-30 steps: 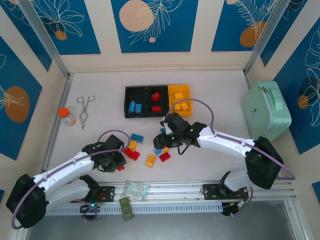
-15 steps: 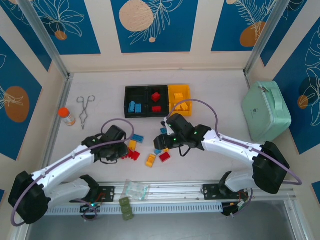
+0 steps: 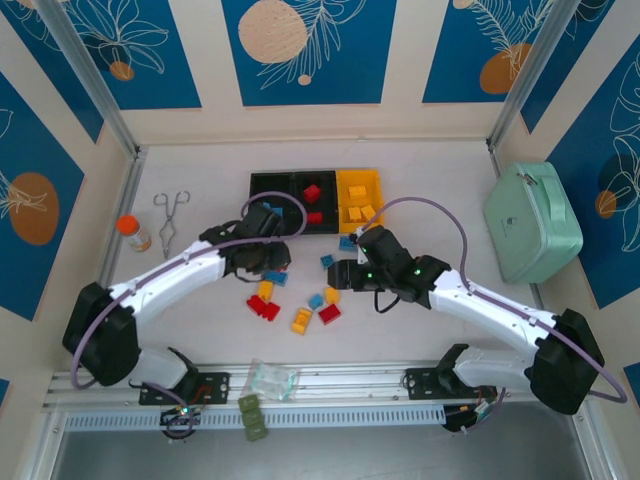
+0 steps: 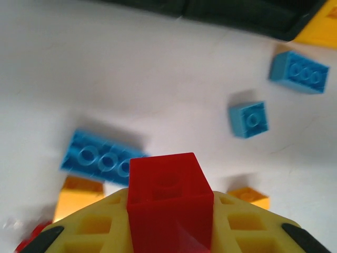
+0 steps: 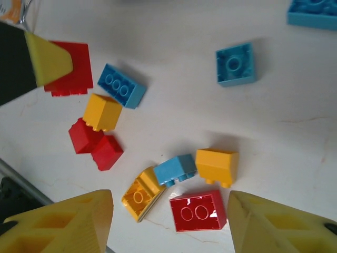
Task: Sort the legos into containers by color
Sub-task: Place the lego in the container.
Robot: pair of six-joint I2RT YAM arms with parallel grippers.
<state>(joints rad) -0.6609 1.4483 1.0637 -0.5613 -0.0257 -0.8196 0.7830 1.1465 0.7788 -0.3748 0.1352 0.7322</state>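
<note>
My left gripper [image 3: 266, 254] is shut on a small red lego [image 4: 169, 192], held above the table just in front of the containers [image 3: 350, 178], a row of two black bins and one yellow. The middle bin holds red legos [image 3: 313, 194], the yellow bin yellow ones [image 3: 358, 212]. My right gripper [image 3: 340, 272] hangs open over loose legos: a red brick [image 5: 197, 211] lies below its fingers, with a blue [image 5: 176, 169] and yellow ones [image 5: 216, 166] beside it. Its view also catches the left gripper's finger [image 5: 48, 60] and held brick [image 5: 76, 66].
More blue, yellow and red legos lie scattered between the arms [image 3: 266, 308]. Metal tongs [image 3: 170, 222] and an orange-capped bottle [image 3: 132, 232] sit at the left. A mint-green case [image 3: 533, 220] stands at the right. A clear bag [image 3: 270, 378] rests at the near edge.
My left arm has swung away from the near left, up and right toward the bins, carrying the red lego. My right gripper has drifted a little right, still open.
</note>
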